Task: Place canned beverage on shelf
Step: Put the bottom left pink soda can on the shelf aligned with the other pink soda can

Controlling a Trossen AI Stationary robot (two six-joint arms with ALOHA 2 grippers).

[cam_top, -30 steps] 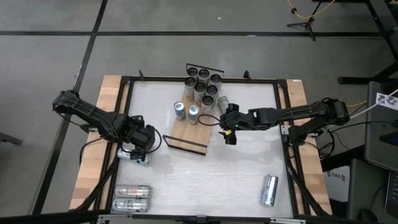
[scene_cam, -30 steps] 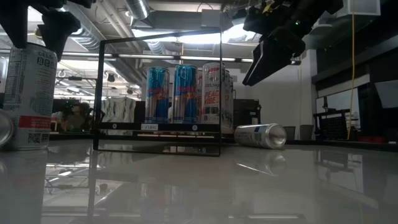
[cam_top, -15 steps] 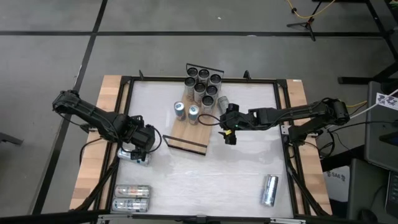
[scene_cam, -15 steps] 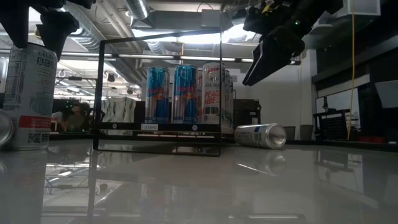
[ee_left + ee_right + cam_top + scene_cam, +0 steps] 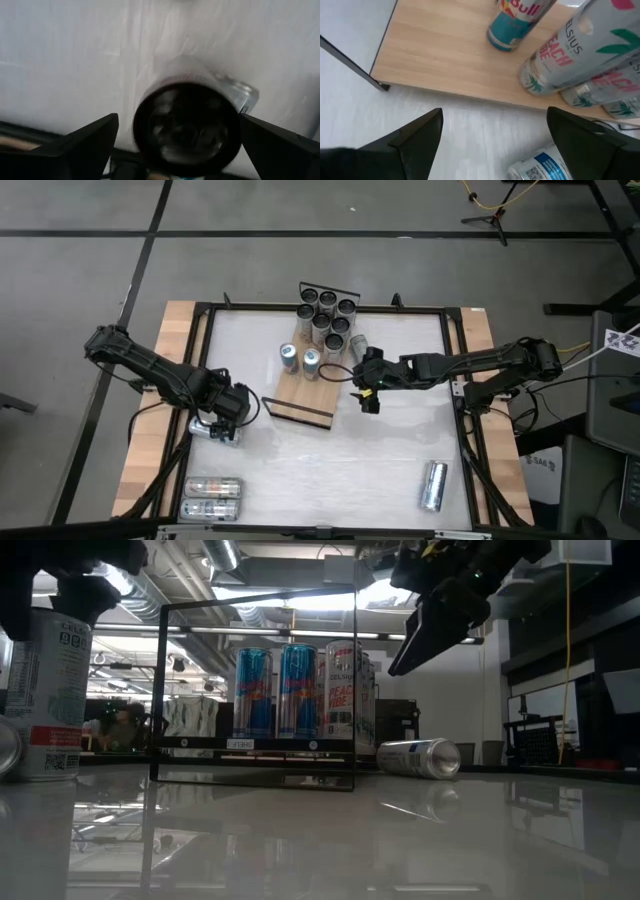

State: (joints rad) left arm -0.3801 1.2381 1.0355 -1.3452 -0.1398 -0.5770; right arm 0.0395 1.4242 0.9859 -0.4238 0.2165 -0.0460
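Light-wood shelf [image 5: 300, 388] lies on the white table [image 5: 330, 460], a black wire rail at each short end, with two blue cans [image 5: 299, 358] and a cluster of silver cans [image 5: 326, 317] standing on its far part.

Left gripper [image 5: 226, 423] hangs over an upright white can [image 5: 50, 690] near the table's left edge; its fingers [image 5: 85, 142] are spread wide, one on each side of the can's top [image 5: 187, 122], and I cannot tell whether they touch it. A second can lies on its side just beside that one, low at the left of the low view.

Right gripper [image 5: 367, 394] hovers above the table just off the shelf's right long edge, fingers [image 5: 415, 137] spread and holding nothing. Between and beyond them show the shelf board, a blue can and tilted-looking silver cans; a fallen can [image 5: 545, 160] lies on the table just beside the right finger.

Well apart from both, a can [image 5: 434, 485] lies near the front right corner, and two more [image 5: 212, 498] lie side by side at the front left.
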